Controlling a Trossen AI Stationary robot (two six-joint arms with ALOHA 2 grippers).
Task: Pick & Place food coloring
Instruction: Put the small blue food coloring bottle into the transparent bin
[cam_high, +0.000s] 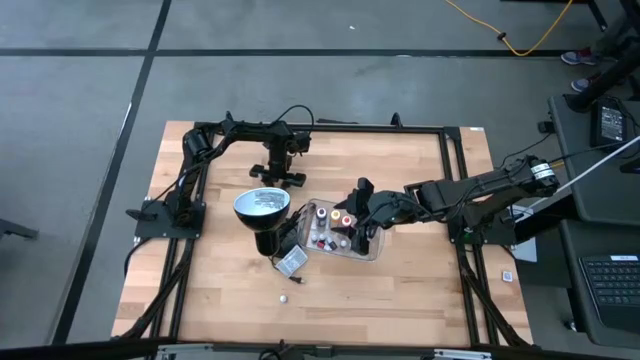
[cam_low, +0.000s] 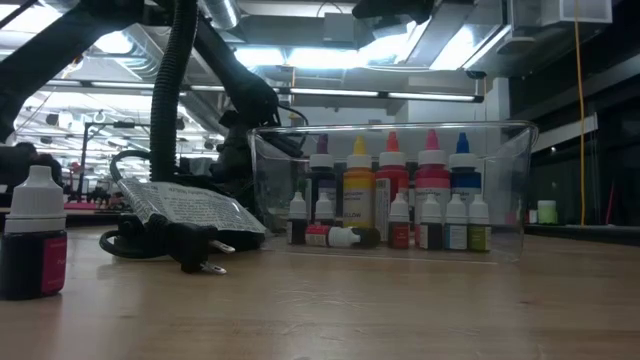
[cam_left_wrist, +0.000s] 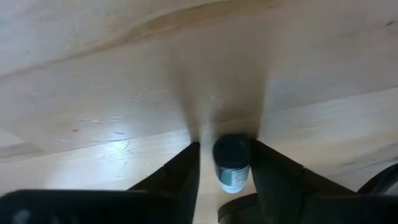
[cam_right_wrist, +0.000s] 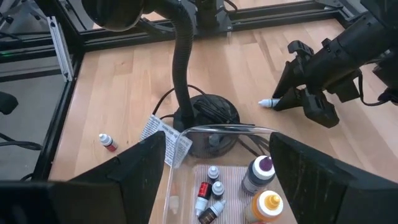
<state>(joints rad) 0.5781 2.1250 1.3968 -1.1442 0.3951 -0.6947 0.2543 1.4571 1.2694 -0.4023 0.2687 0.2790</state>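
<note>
A small food coloring bottle (cam_left_wrist: 231, 163) with a dark end lies on its side on the wood. Its white tip (cam_right_wrist: 266, 103) sticks out beside my left gripper (cam_left_wrist: 225, 155), between the table's middle and its far edge. The left fingers stand close on either side of it, still open a little wider than the bottle. The clear tray (cam_high: 372, 250) at the table's middle holds several more bottles (cam_low: 390, 195). My right gripper (cam_right_wrist: 217, 146) hangs partly open above the tray's right part. One more bottle (cam_high: 283, 297) stands alone toward the near edge. My left gripper comes down slanting from above, its fingers lying across the bottle. One finger (cam_left_wrist: 264, 168) meets the bottle's edge in the wrist view, and wood shows between the other finger (cam_left_wrist: 186, 171) and the bottle. Whether a finger touches it, I cannot tell.
A black lamp with a round silvery head (cam_high: 262, 205) stands left of the tray. Its base (cam_right_wrist: 208, 115), cord, plug (cam_low: 190, 255) and paper tag (cam_high: 290, 262) lie beside the tray. Black rails frame the table.
</note>
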